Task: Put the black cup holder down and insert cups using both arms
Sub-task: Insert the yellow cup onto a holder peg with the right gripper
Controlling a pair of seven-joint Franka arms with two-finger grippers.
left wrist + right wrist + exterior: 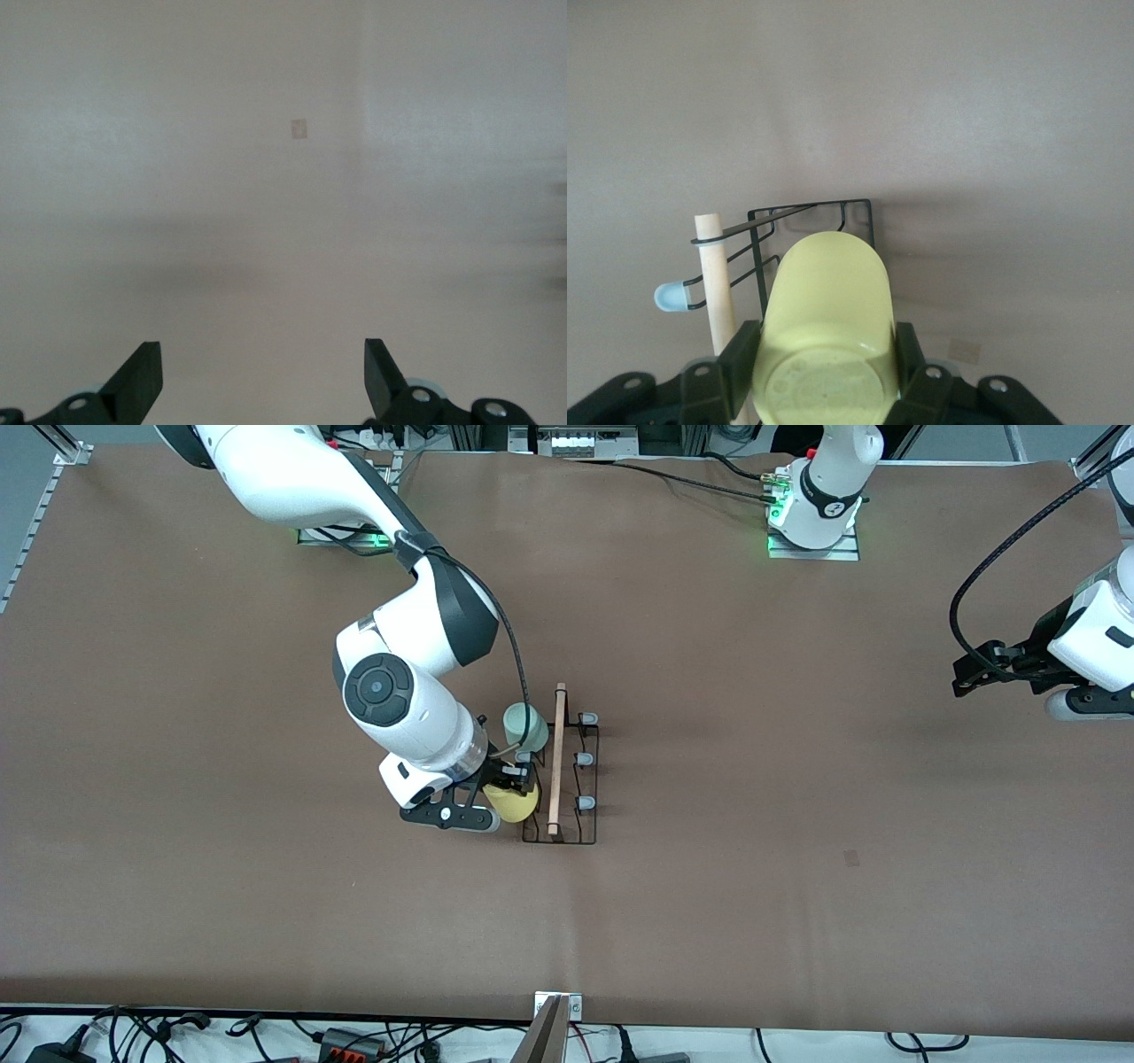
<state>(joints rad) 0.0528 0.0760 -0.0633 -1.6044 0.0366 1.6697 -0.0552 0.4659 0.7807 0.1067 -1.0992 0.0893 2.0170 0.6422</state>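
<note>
The black cup holder (586, 784) stands mid-table with its wooden rod handle (558, 757) on top. A pale green cup (524, 726) sits on it at the end farther from the front camera. My right gripper (507, 788) is shut on a yellow cup (514, 804) at the holder's nearer end, on the side toward the right arm's end of the table. In the right wrist view the yellow cup (828, 328) sits between my fingers (740, 350), its base toward the camera and its mouth toward the holder (855, 212). My left gripper (263, 372) hangs open over bare table.
Grey-tipped pegs (585, 760) line the holder's side toward the left arm's end. The left arm (1094, 646) waits at its end of the table. A small pale mark (851, 857) is on the brown table cover. Cables run along the table's front edge (354, 1036).
</note>
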